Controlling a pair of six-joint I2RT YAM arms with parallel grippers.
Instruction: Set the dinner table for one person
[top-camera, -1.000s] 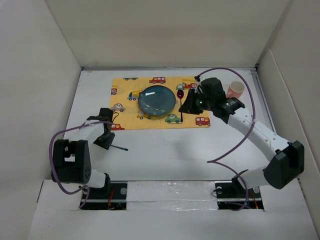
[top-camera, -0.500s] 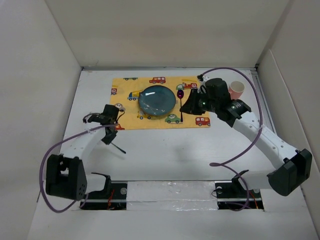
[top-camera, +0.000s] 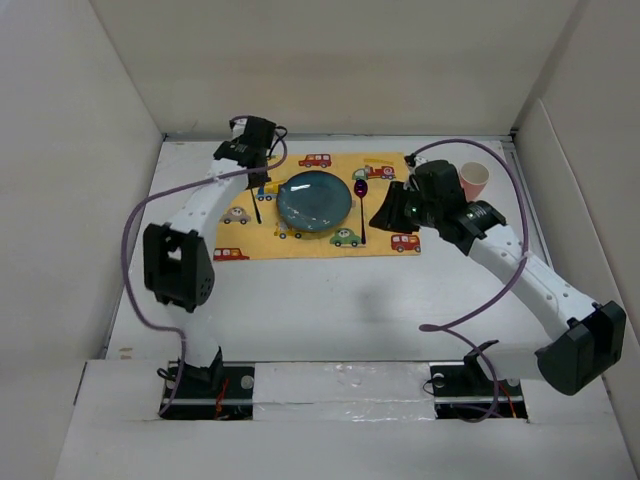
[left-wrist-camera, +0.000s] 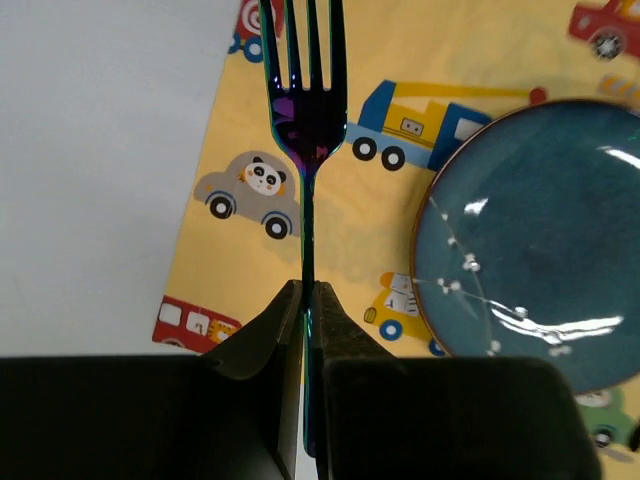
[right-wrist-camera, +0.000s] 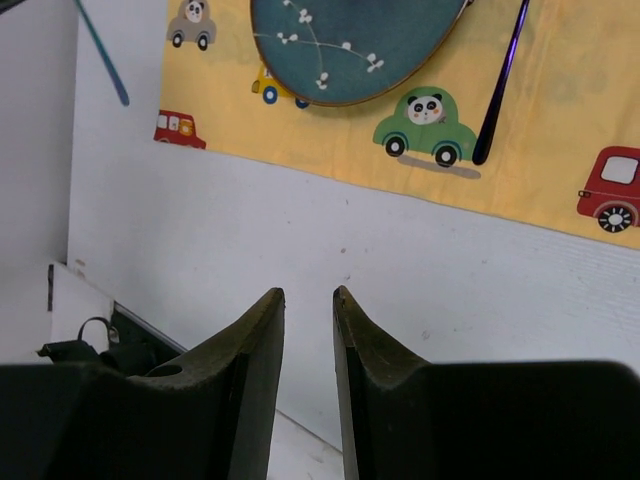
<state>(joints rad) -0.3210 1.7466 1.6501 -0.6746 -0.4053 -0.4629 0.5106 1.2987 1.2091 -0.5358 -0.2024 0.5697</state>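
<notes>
left pincer (left-wrist-camera: 308, 300) is clamped on the handle of a fork (left-wrist-camera: 307, 110), with the tines pointing ahead of it over the yellow cloth (left-wrist-camera: 350, 230). a blue plate (left-wrist-camera: 530, 240) lies on the cloth just right of the fork. right pincer (right-wrist-camera: 308, 295) hangs with its jaws slightly apart and nothing between them, above the bare white counter (right-wrist-camera: 300, 230). ahead of it lie the cloth's edge, the plate and a spoon (right-wrist-camera: 500, 90) beside the plate. a pink cup (top-camera: 471, 178) stands on the counter near that pincer, off the cloth.
</notes>
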